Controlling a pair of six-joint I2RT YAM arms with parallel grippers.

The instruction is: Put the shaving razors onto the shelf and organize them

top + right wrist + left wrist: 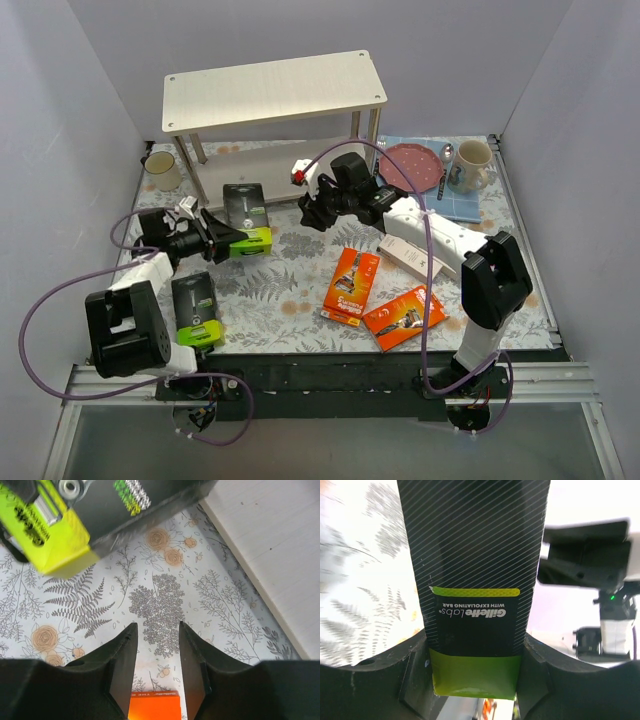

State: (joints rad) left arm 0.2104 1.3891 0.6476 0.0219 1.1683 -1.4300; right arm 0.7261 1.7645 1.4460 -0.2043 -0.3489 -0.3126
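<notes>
Currently my left end effector (232, 243) grips one black-and-lime-green razor pack (475, 555), right end effector (157, 630) stands open, whitish two-tier shelf (275, 90) top unstocked.

You are seeing the shelf (275, 90) with its top board lying open from above. At the lower tier's front, the black-and-lime pack (245, 208) and the right gripper (157, 627) are crowding the entrance, leaving only a narrow gap between them.
</notes>
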